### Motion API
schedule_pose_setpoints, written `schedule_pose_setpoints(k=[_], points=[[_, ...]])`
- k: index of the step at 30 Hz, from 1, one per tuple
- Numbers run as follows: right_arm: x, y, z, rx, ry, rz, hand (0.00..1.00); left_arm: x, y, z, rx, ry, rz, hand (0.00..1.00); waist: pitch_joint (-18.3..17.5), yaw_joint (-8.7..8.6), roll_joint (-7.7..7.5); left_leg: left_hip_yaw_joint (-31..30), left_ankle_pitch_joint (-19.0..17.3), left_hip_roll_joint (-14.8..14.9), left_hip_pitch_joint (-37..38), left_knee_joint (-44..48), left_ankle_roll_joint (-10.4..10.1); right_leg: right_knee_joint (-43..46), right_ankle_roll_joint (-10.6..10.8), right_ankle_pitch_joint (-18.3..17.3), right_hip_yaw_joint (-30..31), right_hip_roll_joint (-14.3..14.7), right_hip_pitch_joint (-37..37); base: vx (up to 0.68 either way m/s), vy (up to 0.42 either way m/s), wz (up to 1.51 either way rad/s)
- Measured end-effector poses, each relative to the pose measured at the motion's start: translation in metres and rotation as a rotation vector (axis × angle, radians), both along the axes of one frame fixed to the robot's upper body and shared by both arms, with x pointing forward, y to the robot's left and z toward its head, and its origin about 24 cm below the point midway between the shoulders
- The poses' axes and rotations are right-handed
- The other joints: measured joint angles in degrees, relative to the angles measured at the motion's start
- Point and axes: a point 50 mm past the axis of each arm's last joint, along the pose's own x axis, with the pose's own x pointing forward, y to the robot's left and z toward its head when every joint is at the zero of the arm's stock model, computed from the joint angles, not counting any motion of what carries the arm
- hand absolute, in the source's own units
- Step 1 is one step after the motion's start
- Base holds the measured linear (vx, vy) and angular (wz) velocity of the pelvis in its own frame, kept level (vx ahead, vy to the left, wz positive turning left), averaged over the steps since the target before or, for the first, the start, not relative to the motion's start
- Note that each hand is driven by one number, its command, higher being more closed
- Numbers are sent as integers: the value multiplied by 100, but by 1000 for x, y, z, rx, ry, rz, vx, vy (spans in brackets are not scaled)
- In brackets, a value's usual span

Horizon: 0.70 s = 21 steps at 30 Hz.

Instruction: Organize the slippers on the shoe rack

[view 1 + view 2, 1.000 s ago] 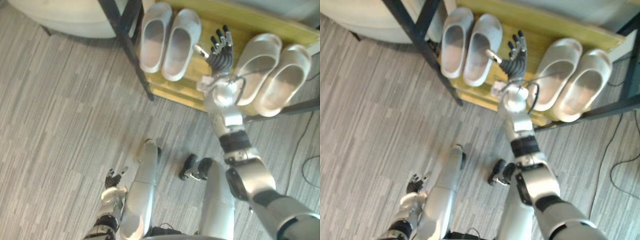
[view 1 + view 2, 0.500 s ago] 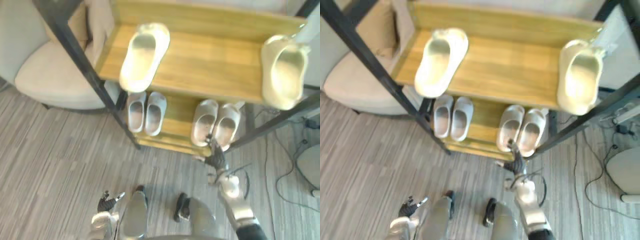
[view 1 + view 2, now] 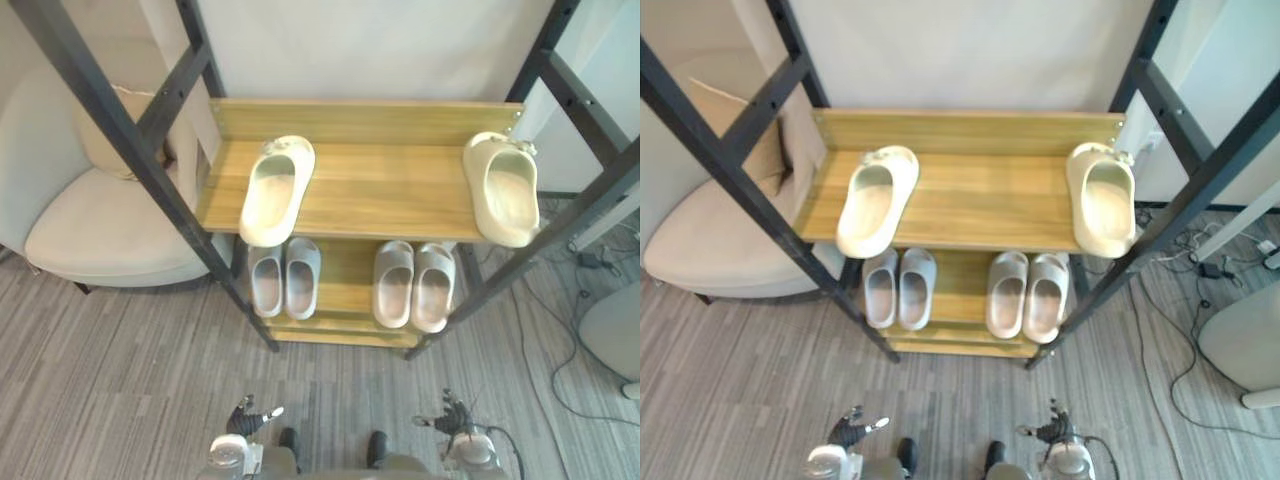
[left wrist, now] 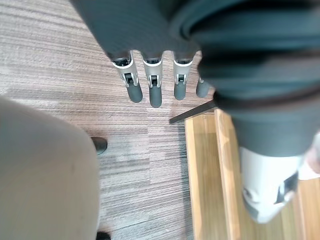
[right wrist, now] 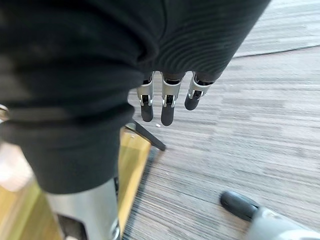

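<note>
The wooden shoe rack (image 3: 380, 195) with black posts stands ahead of me. Its upper shelf carries two cream slippers far apart, one at the left (image 3: 277, 188) and one at the right (image 3: 503, 200). On the lower shelf a grey pair (image 3: 284, 278) sits left and a beige pair (image 3: 413, 284) sits right, each pair side by side. My left hand (image 3: 245, 418) and right hand (image 3: 450, 415) hang low over the floor in front of the rack, both open and holding nothing. Straight fingers (image 4: 152, 90) show in the left wrist view, and straight fingers (image 5: 167, 105) in the right wrist view.
A beige armchair (image 3: 90, 230) stands left of the rack, close to its black front post (image 3: 150, 170). Cables (image 3: 570, 330) trail over the grey floor at the right, beside a pale rounded object (image 3: 612, 330). Open floor lies between me and the rack.
The view has pulled back and up, bringing the upper shelf into sight. My right hand has come away from the lower shelf beside the beige pair and now hangs low near the floor.
</note>
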Motion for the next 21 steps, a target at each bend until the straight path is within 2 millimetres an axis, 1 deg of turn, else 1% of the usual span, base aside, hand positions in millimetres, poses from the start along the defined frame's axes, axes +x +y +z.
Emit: schedule_pose_setpoints(k=[2,4,7,10,11,13,14,16,17,18,20,21], points=[[-3,0,-2,2,14,-6,0,2,-6,0,6,-1,-51,0,-48,-1,60,-9,52,-5,47,-83,5,-120,-9,77,0,13,59,-42,-4,-1],[-4,0,-4,14,27,-35,0,3,-11,0,9,-4,-93,0,-59,-10,80,-9,120,-4,124,-194,6,-205,-19,123,11,30,85,-69,-10,-3],[-4,-1,-4,16,27,-46,0,16,-25,8,-1,-67,-180,0,-64,-17,81,-28,165,-4,142,-280,17,-336,23,193,6,49,119,-41,-8,0],[-7,0,-5,20,37,-50,0,38,-57,30,-53,-215,-336,0,-65,-33,82,-111,228,-41,222,-376,35,-463,25,256,-59,35,254,-17,2,8],[-7,0,-6,21,40,-50,0,41,-63,34,-70,-241,-357,0,-65,-49,83,-137,229,-49,228,-377,37,-479,25,256,-80,29,274,-28,6,17],[-11,1,-7,23,55,-53,0,53,-93,58,-160,-370,-455,0,-128,-63,96,-182,242,-68,231,-421,35,-491,26,256,-113,15,283,-2,8,11],[-12,1,-8,23,56,-54,0,56,-101,65,-185,-407,-481,0,-149,-65,105,-190,266,-73,238,-448,55,-497,26,256,-119,13,283,28,4,7],[-13,0,-8,21,58,-56,0,63,-124,95,-302,-544,-539,0,-189,-83,138,-239,278,-89,300,-486,60,-511,13,267,-154,4,391,46,1,9],[-13,0,-8,21,59,-56,0,65,-129,102,-333,-575,-545,0,-196,-94,139,-248,278,-90,344,-506,60,-526,13,265,-167,5,404,45,-3,10],[-16,0,-9,21,64,-55,0,70,-137,116,-377,-634,-555,0,-210,-104,140,-271,278,-90,427,-557,60,-556,14,252,-197,9,490,43,-6,8],[-15,0,-8,22,57,-51,0,81,-142,136,-418,-719,-552,0,-267,-106,166,-288,278,-89,424,-563,60,-558,15,243,-211,11,492,13,-3,4],[-15,1,-8,21,57,-45,0,89,-145,151,-438,-781,-553,0,-277,-111,183,-287,278,-88,419,-571,60,-561,14,243,-209,14,483,0,0,0]])
